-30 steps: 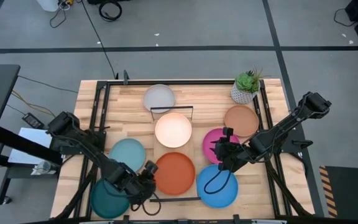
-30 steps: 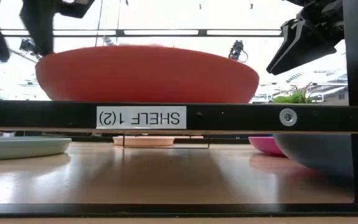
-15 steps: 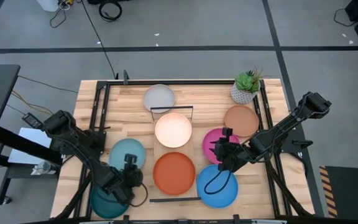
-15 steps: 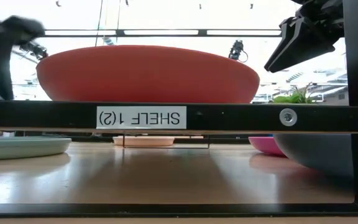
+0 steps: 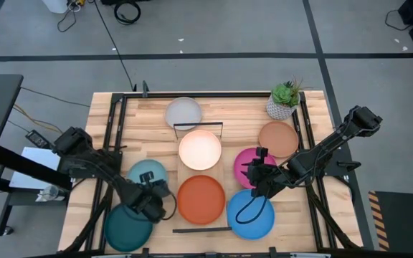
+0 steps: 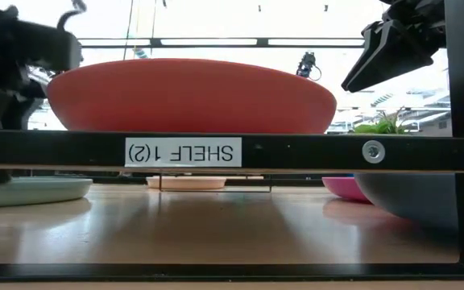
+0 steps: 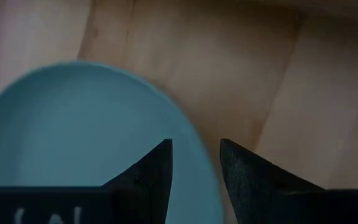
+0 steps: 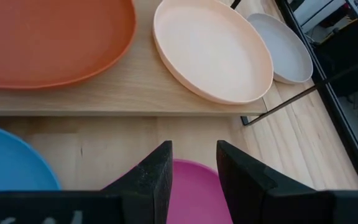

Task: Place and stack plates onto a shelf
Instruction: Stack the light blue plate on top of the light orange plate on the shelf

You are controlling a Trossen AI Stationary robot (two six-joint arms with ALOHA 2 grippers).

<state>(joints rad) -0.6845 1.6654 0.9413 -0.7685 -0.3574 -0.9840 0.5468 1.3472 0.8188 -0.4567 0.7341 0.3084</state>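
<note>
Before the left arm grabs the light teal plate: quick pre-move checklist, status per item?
1. Left gripper open, straddling the light teal plate's rim: ok.
2. Fingers closed on the rim: not ok, a gap shows.
3. Free shelf space: not ok, orange plate and cream plate fill it; stack instead.
4. Right gripper empty, over the magenta plate, away from the left arm: ok.
5. Finger depth under the rim: cannot tell.

One white label [image 6: 183, 151] sits on the black bar [image 6: 312, 151] across the middle of the low view, left of centre. It reads "SHELF 1(2)", printed upside down. No other text is readable.
</note>
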